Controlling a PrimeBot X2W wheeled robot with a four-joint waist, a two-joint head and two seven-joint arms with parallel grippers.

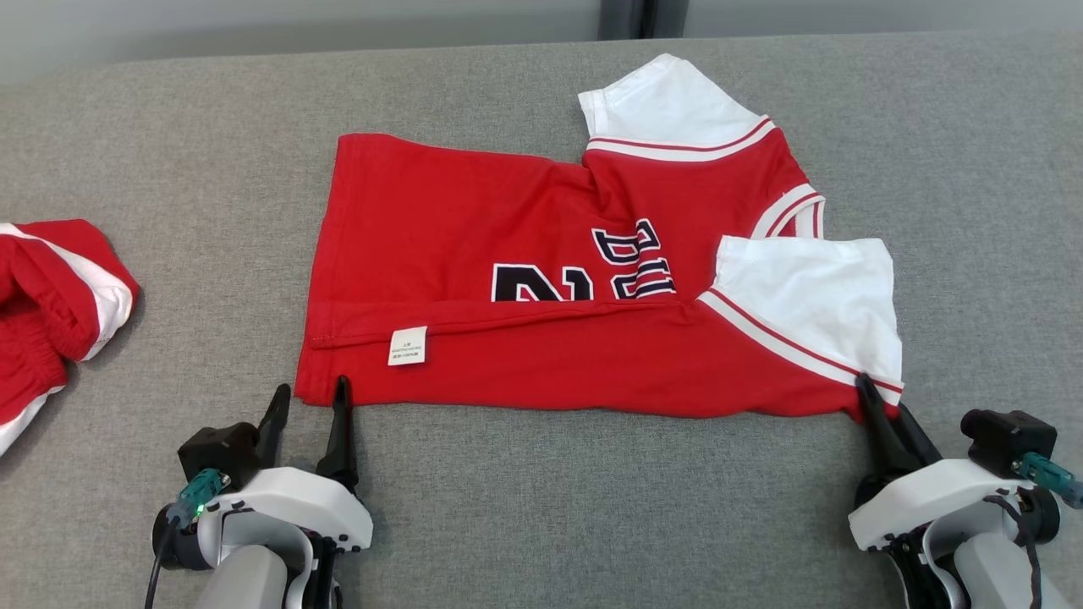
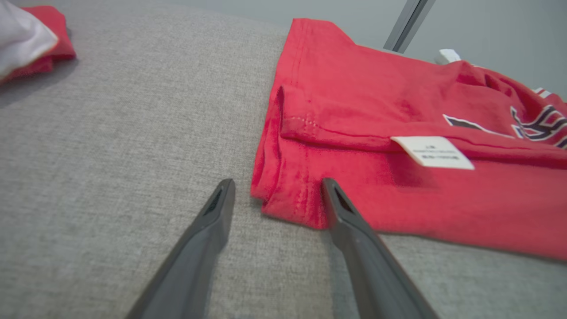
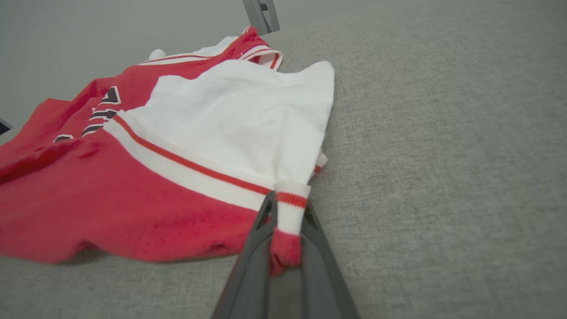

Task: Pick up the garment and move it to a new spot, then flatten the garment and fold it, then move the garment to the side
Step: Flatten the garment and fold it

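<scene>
A table (image 1: 541, 507) covered in grey woven fabric spreads across the head view. At 9 o'clock on it lies a crumpled red cloth (image 1: 42, 288) with a white band, partly cut off by the frame. Behind the table stands a pale wall (image 1: 254, 25), with a dark upright post (image 1: 643, 17) at 12 o'clock.

The garment (image 1: 541, 279) lies spread on the padded surface (image 1: 592, 507), with a label (image 1: 407, 346) on its folded-over near edge, toward its left end. The left gripper (image 1: 312, 387) sits at the garment's near left corner, fingers spread astride it, and the right gripper (image 1: 867, 389) pinches its near right corner. A cloth bundle (image 1: 51, 296) lies well apart to the garment's left.
</scene>
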